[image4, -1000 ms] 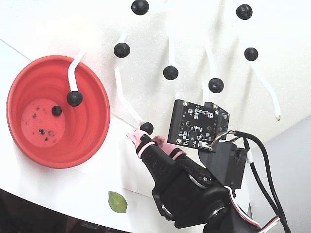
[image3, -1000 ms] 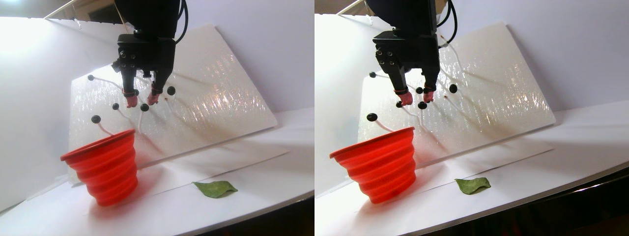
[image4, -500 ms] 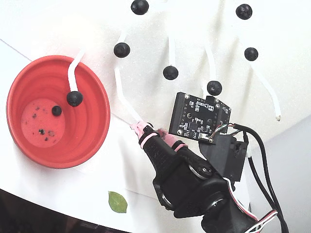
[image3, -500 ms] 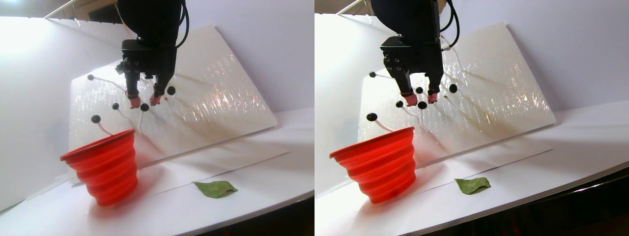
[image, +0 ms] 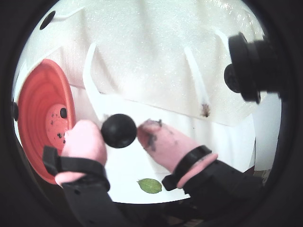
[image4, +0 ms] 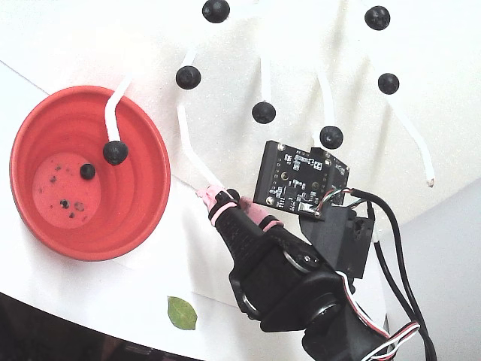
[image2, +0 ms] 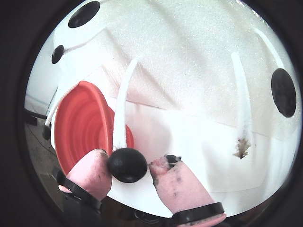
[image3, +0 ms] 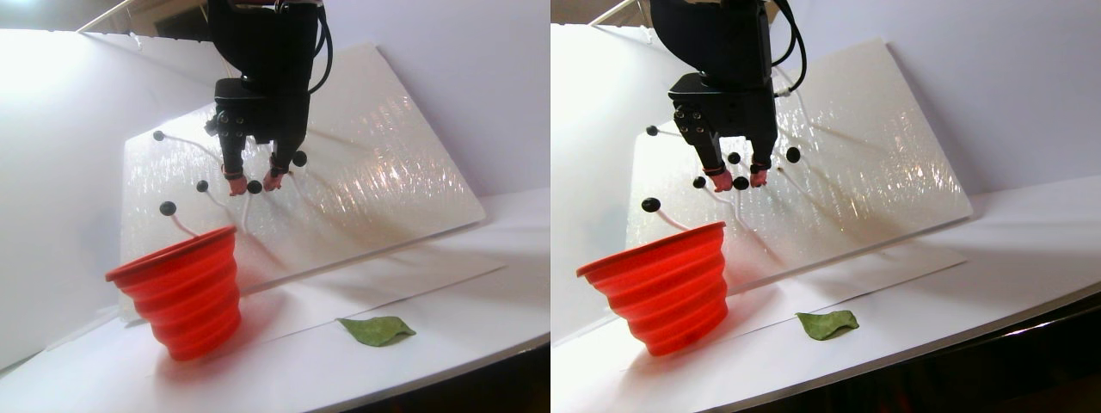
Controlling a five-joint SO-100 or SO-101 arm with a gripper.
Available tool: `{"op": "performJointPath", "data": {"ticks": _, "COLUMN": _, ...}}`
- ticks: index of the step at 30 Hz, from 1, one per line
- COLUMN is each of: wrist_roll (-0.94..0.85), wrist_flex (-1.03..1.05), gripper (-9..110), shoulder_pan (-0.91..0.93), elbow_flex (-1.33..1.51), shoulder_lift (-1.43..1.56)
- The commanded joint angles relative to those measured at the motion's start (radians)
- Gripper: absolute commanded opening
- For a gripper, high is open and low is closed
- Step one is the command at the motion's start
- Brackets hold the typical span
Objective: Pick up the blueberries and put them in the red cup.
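Note:
One blueberry [image: 119, 130] on the tip of a white stem sits between the pink fingertips of my gripper [image: 119, 132]. In another wrist view the left fingertip [image2: 97, 170] touches this blueberry [image2: 127, 164] and a sliver of gap shows at the right one. The gripper [image3: 254, 183] hangs in front of the tilted white board. The red cup [image4: 135, 150] stands to the left, with one loose berry [image4: 88, 171] on its speckled bottom and a stemmed berry [image4: 115, 153] hanging over it. Several more berries, such as one [image4: 263, 112], sit on stems on the board.
The white foam board [image3: 387, 172] leans against the back wall behind the cup [image3: 185, 292]. A green leaf [image3: 377, 329] lies on the white table near its front edge. One bare stem [image4: 429, 180] ends in a brown tip with no berry.
The gripper has moved in toward the board in the fixed view. Its fingertips now flank the stem-tip berry closely. Cup, leaf and the other berries have not moved.

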Motion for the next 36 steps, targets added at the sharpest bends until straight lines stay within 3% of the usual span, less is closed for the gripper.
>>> {"op": "performJointPath", "data": {"ticks": 1, "wrist_roll": 0.018, "wrist_flex": -0.028, "gripper": 17, "shoulder_pan": -0.025, "elbow_flex": -0.089, "shoulder_lift": 0.014}}
{"op": "performJointPath", "data": {"ticks": 36, "wrist_roll": 0.074, "wrist_flex": -0.018, "gripper": 12, "shoulder_pan": -0.067, "elbow_flex": -0.084, "shoulder_lift": -0.008}}
